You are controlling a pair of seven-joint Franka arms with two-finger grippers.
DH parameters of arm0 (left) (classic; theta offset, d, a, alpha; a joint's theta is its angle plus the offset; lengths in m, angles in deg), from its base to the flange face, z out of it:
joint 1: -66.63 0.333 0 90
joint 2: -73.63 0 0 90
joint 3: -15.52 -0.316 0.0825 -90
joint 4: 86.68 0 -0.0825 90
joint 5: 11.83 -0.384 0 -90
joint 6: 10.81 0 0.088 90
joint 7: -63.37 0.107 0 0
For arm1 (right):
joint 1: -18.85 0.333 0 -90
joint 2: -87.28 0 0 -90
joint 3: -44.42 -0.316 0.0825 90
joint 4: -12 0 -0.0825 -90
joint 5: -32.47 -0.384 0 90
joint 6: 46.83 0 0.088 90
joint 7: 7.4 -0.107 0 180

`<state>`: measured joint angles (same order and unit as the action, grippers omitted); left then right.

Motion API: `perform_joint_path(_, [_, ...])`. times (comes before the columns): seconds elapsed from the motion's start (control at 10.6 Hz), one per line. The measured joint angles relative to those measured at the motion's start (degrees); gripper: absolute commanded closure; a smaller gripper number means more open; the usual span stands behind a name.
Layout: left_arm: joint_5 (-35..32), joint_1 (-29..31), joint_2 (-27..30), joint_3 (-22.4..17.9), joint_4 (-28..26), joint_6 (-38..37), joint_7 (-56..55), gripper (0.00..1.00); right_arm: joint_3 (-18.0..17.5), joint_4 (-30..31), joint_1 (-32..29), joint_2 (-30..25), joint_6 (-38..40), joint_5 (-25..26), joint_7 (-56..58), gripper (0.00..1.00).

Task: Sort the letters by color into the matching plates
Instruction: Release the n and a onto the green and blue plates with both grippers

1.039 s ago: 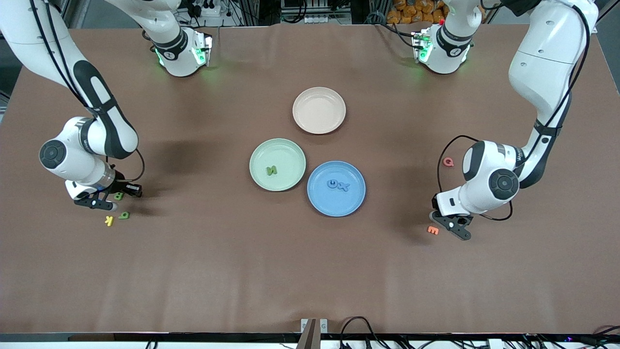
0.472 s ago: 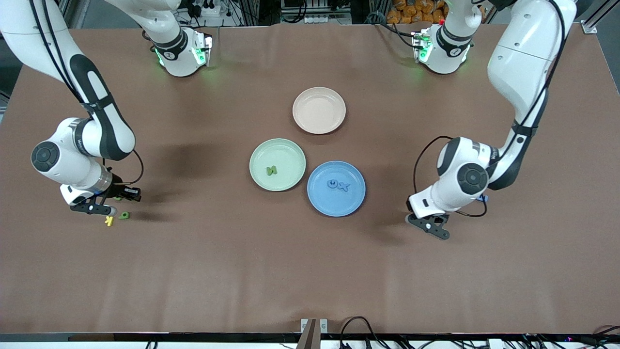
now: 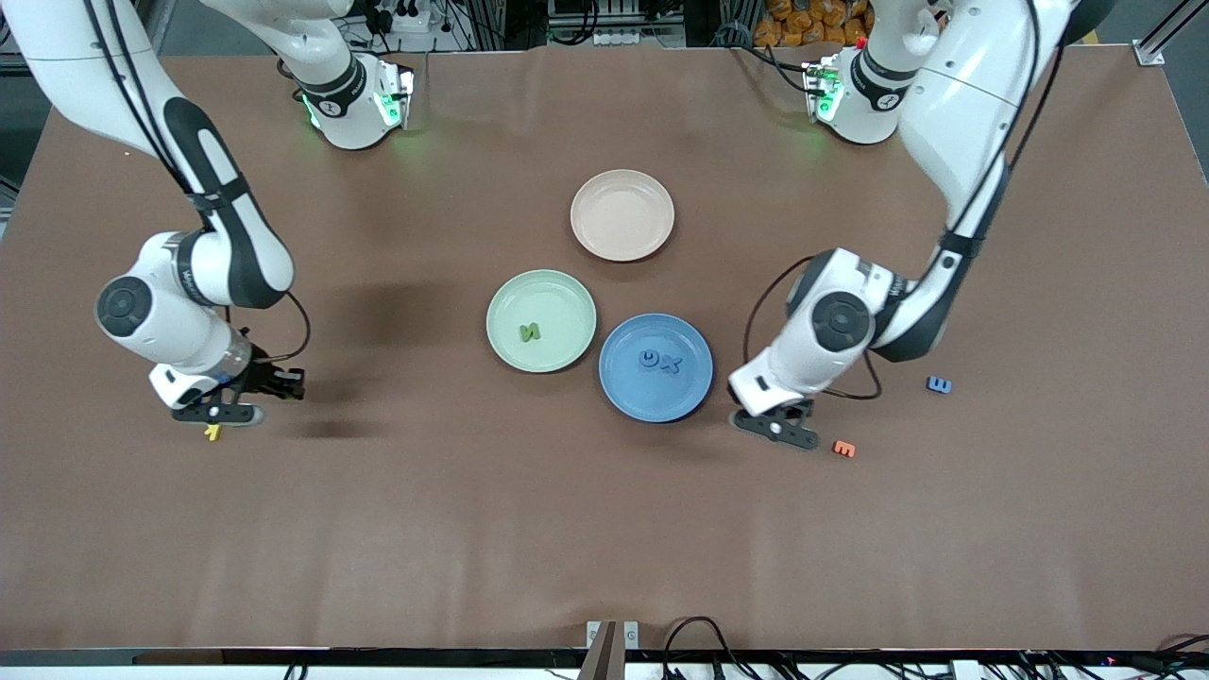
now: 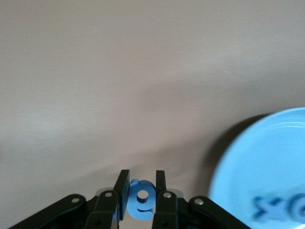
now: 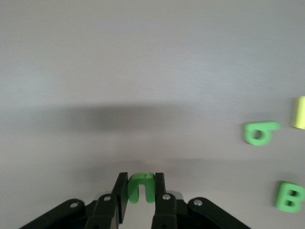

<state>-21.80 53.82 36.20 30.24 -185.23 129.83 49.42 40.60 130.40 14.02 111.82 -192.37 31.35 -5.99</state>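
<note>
**Letters lifted, both arms heading for the plates**

Your left gripper, clenched on a blue letter, had swung from the orange letter to just beside the blue plate; your right gripper, clamped on a green letter, had risen over the yellow letter, well apart from the green plate; expect both drops at about the same time.
</note>
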Motion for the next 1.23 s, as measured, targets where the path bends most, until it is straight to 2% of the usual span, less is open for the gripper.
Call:
perform_joint_path(0.57, [0.0, -8.62, 0.2, -0.04, 0.81, -0.11, -13.84, 1.0, -0.75, -2.5, 15.48, -0.03, 0.0, -0.04, -2.36, 0.91])
perform_joint_path(1.23, [0.0, -16.6, -0.07, -0.86, 0.9, -0.69, -26.67, 1.0, -0.84, -3.13, 33.54, 1.23, 0.65, -0.05, -19.66, 0.91])
